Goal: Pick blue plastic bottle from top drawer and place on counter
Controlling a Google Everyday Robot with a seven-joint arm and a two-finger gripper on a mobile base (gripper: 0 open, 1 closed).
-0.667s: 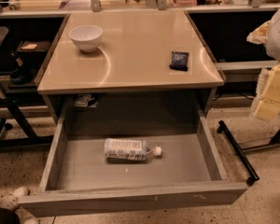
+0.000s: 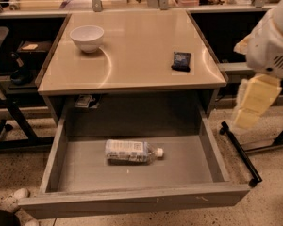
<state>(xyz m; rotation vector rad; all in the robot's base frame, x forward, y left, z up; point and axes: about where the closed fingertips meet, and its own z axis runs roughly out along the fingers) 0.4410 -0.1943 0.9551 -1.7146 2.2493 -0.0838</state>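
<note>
Tool (image 2: 253,102) hovering beyond right edge of counter (image 2: 132,69), gripper open; blue plastic bottle (image 2: 131,151) lying sideways in top drawer (image 2: 132,200) below front edge.

Item changed: gripper (image 2: 253,102), at the right edge beside the top drawer (image 2: 132,199); I log it shifted left and a little lower than before. Item changed: white arm housing (image 2: 273,41) above it, more of it now in view

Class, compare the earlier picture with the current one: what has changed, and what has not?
The end effector, at the picture's right beside the counter, has moved slightly inward and lower, toward the top drawer. Nothing was grasped. The blue plastic bottle, white bowl and dark packet stayed put.
</note>
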